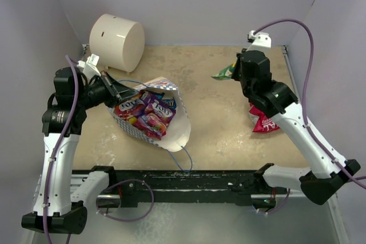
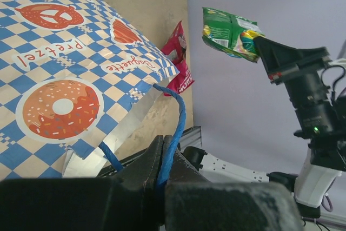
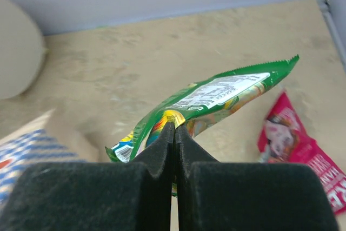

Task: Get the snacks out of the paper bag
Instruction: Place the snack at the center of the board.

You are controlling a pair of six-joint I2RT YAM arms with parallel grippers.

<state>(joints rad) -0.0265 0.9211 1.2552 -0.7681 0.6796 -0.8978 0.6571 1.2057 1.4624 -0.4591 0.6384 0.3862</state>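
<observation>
**Green packet [image 3: 216, 98] in right gripper [image 3: 174, 125]; paper bag [image 1: 178, 127] on its side**

One green packet is held off the table [image 1: 217, 135], the right gripper's jaws closed on its edge. One red packet [image 1: 264, 119] lies on the table beneath that arm. At least four packets [image 1: 146, 112] are seen inside the paper bag. The left gripper [image 2: 164, 147] is clamped on the bag's blue cord handle [image 2: 181, 114]

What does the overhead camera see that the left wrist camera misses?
Only overhead: shiny purple and magenta snack packets inside the blue-and-white checked paper bag, and a large cream cylinder. Only the left wrist: the bag's orange doughnut print, and the left hand pinching its blue cord handle. Both: the green packet in the right hand and the shiny red packet.
</observation>
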